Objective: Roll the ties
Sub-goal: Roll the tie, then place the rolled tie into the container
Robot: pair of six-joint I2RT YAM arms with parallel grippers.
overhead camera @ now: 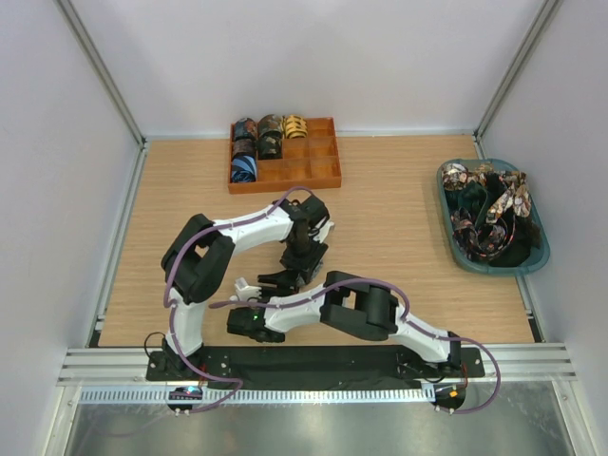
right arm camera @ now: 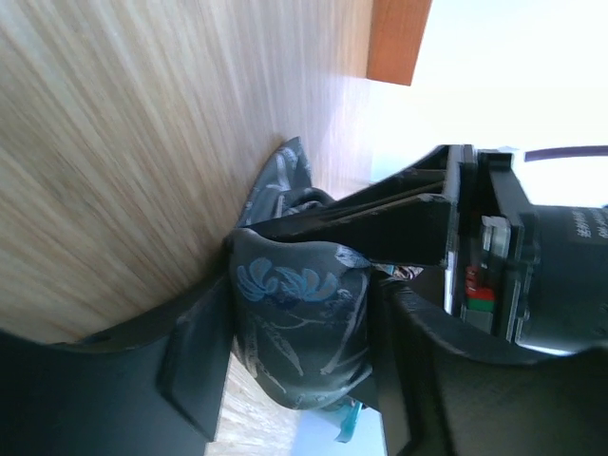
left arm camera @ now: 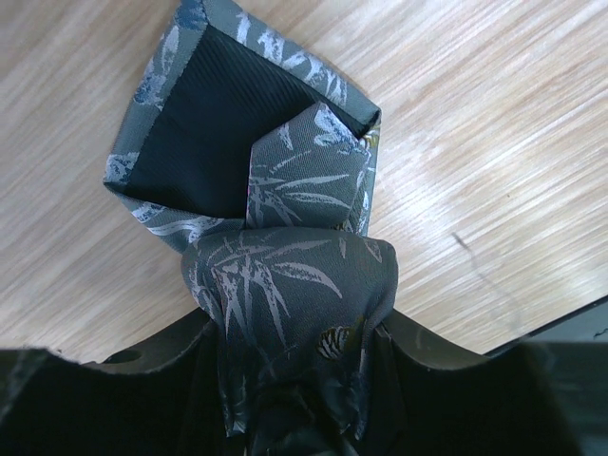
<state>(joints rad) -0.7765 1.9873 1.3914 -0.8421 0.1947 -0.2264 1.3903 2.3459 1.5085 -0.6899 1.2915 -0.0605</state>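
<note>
**Grey-blue tie, part-rolled, worked from two sides at mid-table**

Item 1: grey-blue tie (left arm camera: 285, 285), leaf print. I have it near the middle of the table (overhead camera: 399, 275), in front of the arm bases. The rolled part is a fat bundle. The wide pointed end (left arm camera: 209, 123) lies flat on the wood, black lining up, so a length is not yet wound in.

Item 2: left jaws. Closed on the bundle, one finger either side. I judge this pinch is there to keep the turns from springing loose.

Item 3: right jaws. Their own camera shows the same bundle filling the gap and touching both fingers, so I read them as closing on it, from another side. Two grips let one hold while the other turns.

Item 4: orange tray (overhead camera: 313, 171), far side of the table. Finished rolled ties (overhead camera: 258, 142) fill its left compartments and the right ones are bare. I take a bare one as this roll's destination.

Item 5: teal bin (overhead camera: 537, 247), right side. It holds the loose ties (overhead camera: 489, 209) in a tangle, the stock waiting to be rolled.

Status, my estimate: mid-roll. The tail must be wound in before the roll is carried.
</note>
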